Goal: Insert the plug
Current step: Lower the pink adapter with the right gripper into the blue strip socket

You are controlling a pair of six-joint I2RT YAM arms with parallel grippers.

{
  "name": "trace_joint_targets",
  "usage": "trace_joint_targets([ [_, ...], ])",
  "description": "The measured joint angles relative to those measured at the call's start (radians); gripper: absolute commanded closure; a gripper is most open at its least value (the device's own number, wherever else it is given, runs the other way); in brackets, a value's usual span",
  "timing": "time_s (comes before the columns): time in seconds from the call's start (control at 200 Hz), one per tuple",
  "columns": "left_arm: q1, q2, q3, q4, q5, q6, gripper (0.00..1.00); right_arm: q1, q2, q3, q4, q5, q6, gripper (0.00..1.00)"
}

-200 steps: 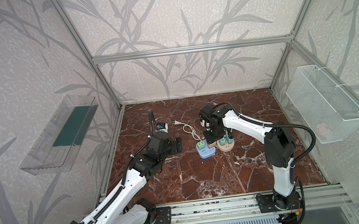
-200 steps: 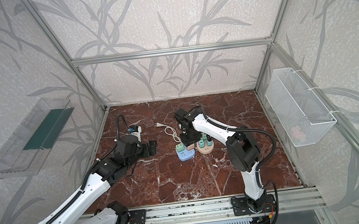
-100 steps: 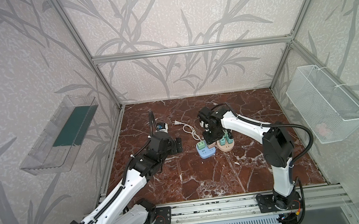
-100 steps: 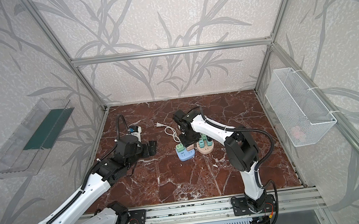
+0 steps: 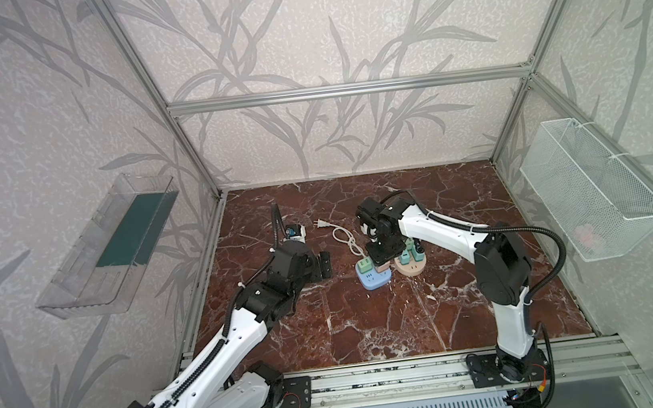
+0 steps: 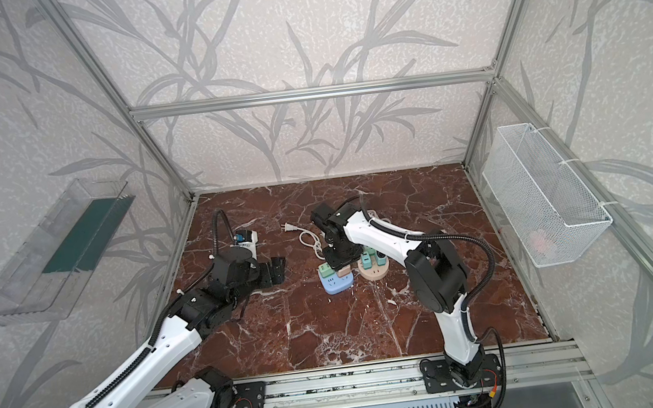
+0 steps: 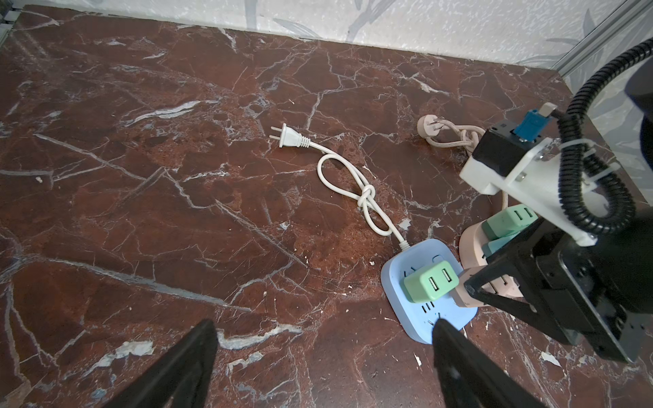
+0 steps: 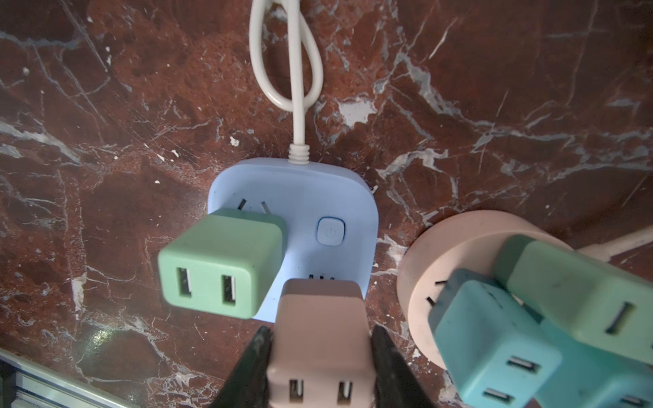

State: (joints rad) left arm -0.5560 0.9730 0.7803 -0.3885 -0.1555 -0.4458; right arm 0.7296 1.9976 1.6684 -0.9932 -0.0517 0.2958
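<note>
My right gripper (image 8: 321, 332) is shut on a pink cube plug (image 8: 319, 335), its black fingers pressing both sides. The plug stands over the near corner of the blue power strip (image 8: 307, 190), just above a set of slots; its prongs are hidden. A green plug (image 8: 219, 261) sits in the strip's other socket. Both top views show the right gripper (image 5: 383, 255) (image 6: 341, 257) over the blue strip (image 5: 373, 281). My left gripper (image 7: 323, 325) is open above bare floor, left of the strip (image 7: 417, 318), holding nothing; a top view shows the left gripper (image 5: 321, 265).
A round pink strip (image 8: 424, 268) beside the blue one carries a teal plug (image 8: 491, 339) and a green one (image 8: 579, 296). The blue strip's knotted white cord ends in a loose plug (image 7: 288, 136). A wire basket (image 5: 591, 191) hangs right, a clear shelf (image 5: 108, 246) left.
My right gripper has shifted slightly to the left with the pink plug in it. The left arm has not moved.
</note>
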Motion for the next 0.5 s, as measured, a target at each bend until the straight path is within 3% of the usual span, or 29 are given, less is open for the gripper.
trace_joint_targets([
  [0.5, 0.000, -0.002, -0.013, 0.000, -0.009, 0.000, 0.06, 0.026, 0.017, -0.026, 0.034, 0.051, 0.032, 1.00],
])
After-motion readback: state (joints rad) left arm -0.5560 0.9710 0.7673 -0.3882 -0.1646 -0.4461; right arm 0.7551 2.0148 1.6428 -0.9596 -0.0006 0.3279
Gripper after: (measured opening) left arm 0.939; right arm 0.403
